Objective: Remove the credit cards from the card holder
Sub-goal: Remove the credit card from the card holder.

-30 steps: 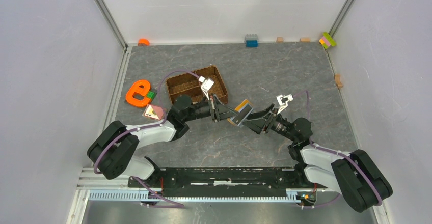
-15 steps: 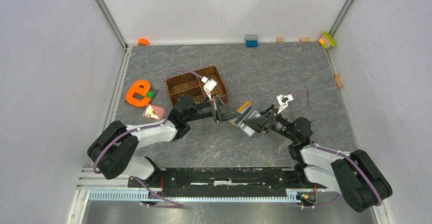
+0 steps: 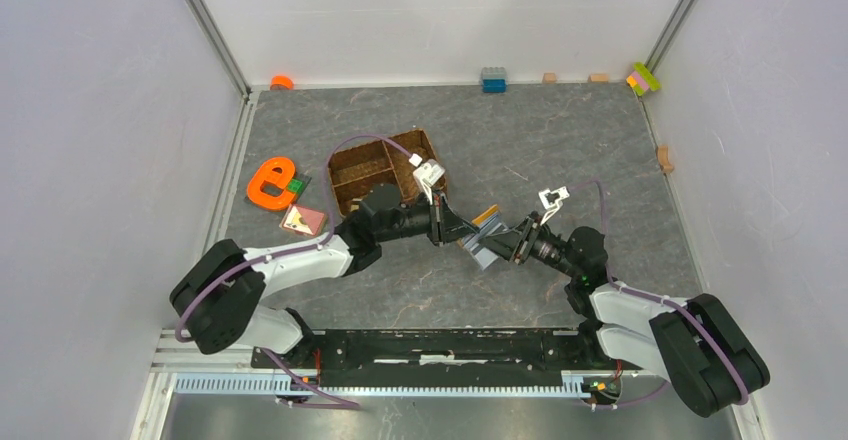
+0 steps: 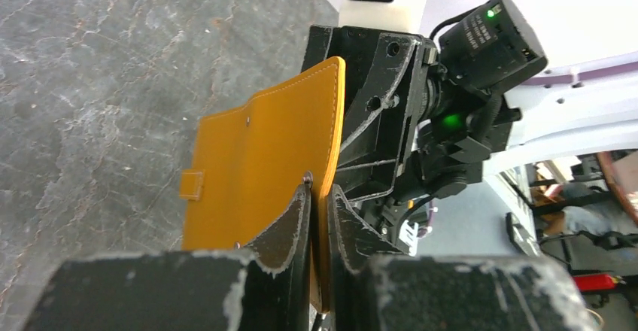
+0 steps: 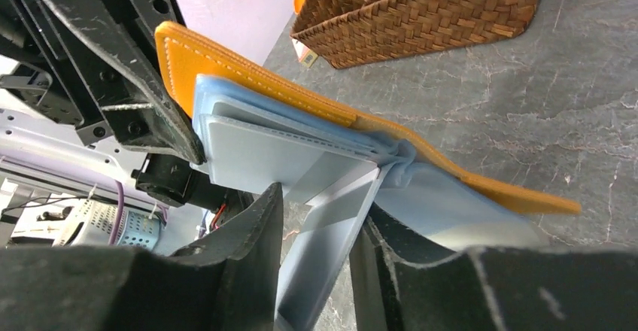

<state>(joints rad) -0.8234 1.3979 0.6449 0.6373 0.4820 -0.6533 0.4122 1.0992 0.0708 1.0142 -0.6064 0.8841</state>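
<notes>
The left pincer (image 4: 320,195) is clamping one edge of the orange card holder (image 4: 263,165), apparently holding it clear of the worktop (image 3: 560,140) and directly ahead of the right pincer (image 5: 320,214). The holder is lying open, its long axis running crosswise to the line between the pincers and its blue-grey slotted side facing the right pincer. The right pincer is straddling the protruding end of one of the cards (image 5: 286,150); I cannot tell whether it is pinching. Judging the cards light, thin, stiff and slick, and the holder soft and flexing. Best hold looks like the flat faces at the exposed end, pulling along the slot.
</notes>
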